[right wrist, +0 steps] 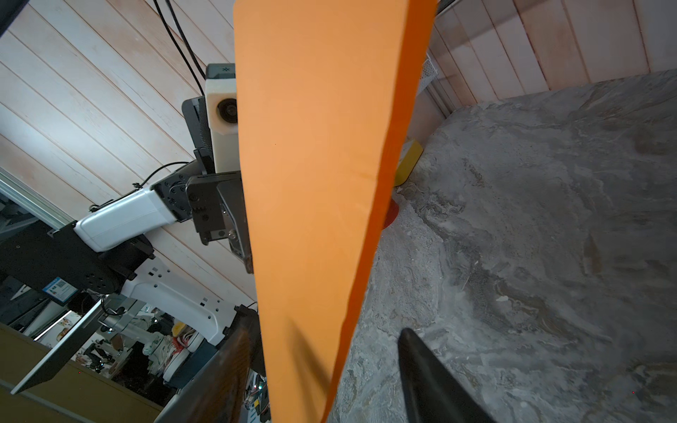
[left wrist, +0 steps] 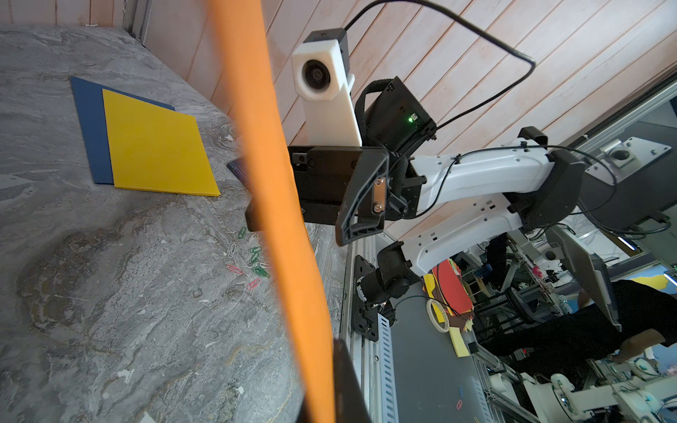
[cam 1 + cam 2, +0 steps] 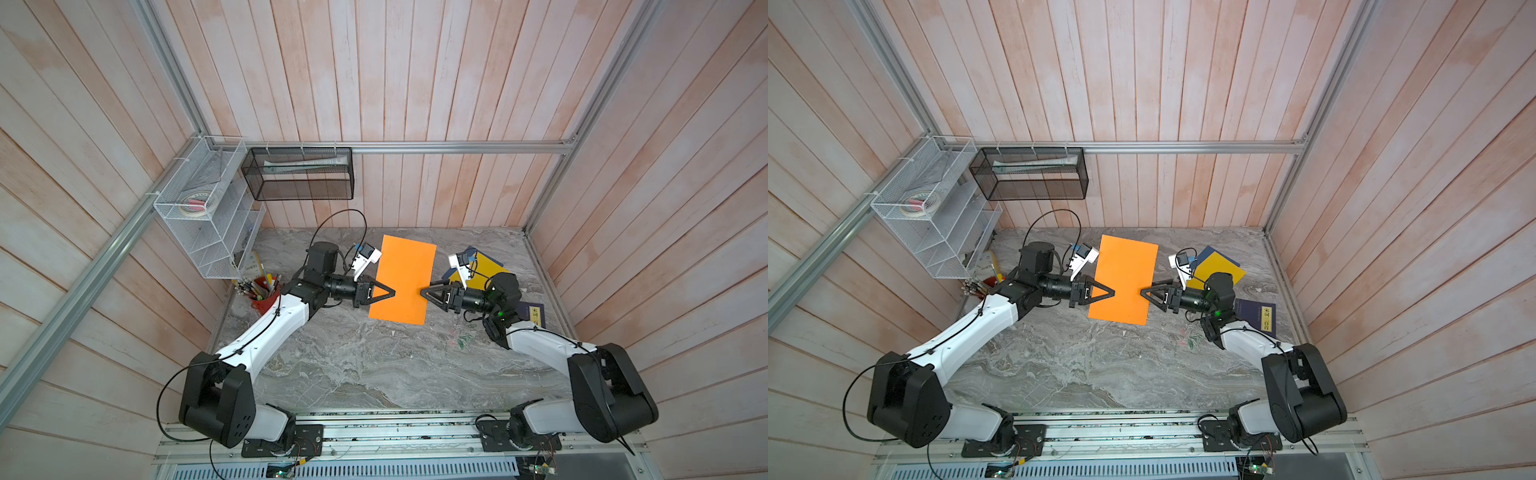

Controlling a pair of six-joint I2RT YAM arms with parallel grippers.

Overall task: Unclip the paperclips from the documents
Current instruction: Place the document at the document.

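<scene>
- The orange sheet is held up above the worktop, at centre frame in both top views, spanned between the two pincers.
- The left pincer is clamped on the sheet's picture-left edge, with its tips together on the paper.
- The right pincer meets the opposite edge. The top views do not resolve its jaw gap.
- The right wrist view does resolve it: the sheet runs edge-on between the fingers, with clear space beside one of them. The jaws are apart, straddling the sheet without gripping it.
- The left wrist view agrees: one right finger stands on each face of the sheet.
- Loose paperclips, green, pink and silvery, lie clustered on the worktop. They are distinct in the left wrist view but mere specks in a top view, lower right of the sheet.
- The yellow sheet lies on the dark blue sheet, offset so that a blue strip shows. In the top views the right arm's wrist camera covers part of both.
- The navy book lies flat at the right, partly under the right arm.
- The red pen cup stands at the worktop's left edge. The white wire rack and the black mesh basket hang on the walls, upper left.
- The orange sheet blocks the middle of both wrist views.
</scene>
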